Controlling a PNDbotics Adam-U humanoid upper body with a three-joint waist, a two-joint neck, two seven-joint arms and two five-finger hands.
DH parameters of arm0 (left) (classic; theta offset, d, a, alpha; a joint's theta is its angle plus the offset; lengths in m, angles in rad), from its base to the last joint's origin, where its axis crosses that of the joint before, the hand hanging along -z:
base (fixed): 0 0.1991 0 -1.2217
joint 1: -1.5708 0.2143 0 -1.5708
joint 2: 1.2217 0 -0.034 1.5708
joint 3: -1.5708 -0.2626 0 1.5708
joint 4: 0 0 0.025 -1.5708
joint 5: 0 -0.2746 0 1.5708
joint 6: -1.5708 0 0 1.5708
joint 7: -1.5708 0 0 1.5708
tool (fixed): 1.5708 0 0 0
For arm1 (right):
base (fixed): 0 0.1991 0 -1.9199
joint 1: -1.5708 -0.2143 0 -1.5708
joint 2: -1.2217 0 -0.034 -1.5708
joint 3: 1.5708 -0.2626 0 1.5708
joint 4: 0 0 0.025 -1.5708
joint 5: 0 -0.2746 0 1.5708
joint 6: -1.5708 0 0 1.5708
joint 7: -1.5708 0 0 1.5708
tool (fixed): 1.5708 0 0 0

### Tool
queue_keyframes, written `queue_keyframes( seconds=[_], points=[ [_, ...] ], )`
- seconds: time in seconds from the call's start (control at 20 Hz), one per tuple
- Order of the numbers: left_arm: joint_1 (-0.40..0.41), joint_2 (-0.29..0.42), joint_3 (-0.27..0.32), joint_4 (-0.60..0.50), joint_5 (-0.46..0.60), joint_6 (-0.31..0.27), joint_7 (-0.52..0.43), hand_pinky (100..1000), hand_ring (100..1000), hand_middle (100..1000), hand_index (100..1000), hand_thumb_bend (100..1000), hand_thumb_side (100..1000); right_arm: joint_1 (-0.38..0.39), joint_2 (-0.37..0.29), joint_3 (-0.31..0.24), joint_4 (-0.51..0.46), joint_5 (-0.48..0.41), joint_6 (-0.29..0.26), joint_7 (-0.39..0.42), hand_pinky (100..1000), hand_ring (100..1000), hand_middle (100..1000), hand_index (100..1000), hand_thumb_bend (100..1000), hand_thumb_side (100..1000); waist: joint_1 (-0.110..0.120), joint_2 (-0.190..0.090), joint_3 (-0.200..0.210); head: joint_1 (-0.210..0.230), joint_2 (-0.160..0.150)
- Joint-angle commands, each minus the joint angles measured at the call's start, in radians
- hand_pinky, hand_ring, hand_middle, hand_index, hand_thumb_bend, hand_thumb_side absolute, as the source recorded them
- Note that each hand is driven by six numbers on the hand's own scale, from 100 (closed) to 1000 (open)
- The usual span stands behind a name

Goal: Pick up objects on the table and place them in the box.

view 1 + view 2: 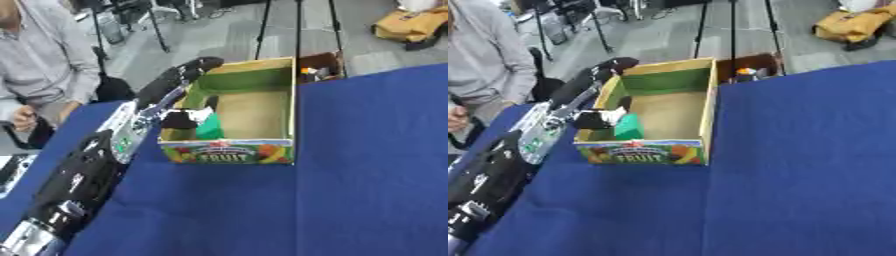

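An open cardboard fruit box (254, 151) with green inner walls stands on the blue table (367, 165), left of the middle. My left arm comes up from the lower left, and my left hand (171, 84) lies along the box's left wall, its fingers (203, 63) stretched out towards the far left corner. A dark part of the hand, seemingly the thumb (178, 120), hangs inside the box at the front left. Right beside it, a green object (629, 127) with something white (200, 114) above it lies in that corner. The right hand shows in neither view.
A smaller brown box (320, 67) with small items in it sits on the floor beyond the table's far edge. The blue cloth stretches wide to the right and front of the box. Stands and a yellow bag (411, 24) are on the floor beyond.
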Motion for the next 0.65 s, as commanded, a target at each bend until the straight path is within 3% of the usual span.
queue_keyframes(
  seconds=[0.05,0.3,0.65],
  points=[
    [0.013,0.066,0.015,-0.072,0.098,0.015,0.007,796,888,882,1000,100,642,-0.003,-0.011,-0.006,-0.02,-0.002,0.004,-0.007,849,916,469,818,100,713,-0.008,-0.043,0.01,-0.015,0.019],
    [0.108,0.108,0.035,-0.229,0.287,0.064,0.001,783,867,848,1000,100,666,0.011,-0.007,-0.007,-0.02,-0.002,0.011,-0.018,847,914,476,817,100,707,-0.014,-0.081,0.039,-0.033,0.055],
    [0.307,0.147,0.094,-0.531,0.527,0.13,0.016,754,832,802,987,100,727,0.024,0.009,-0.006,-0.02,-0.003,0.02,-0.039,844,909,490,815,100,699,-0.026,-0.136,0.07,-0.048,0.097]
  ],
)
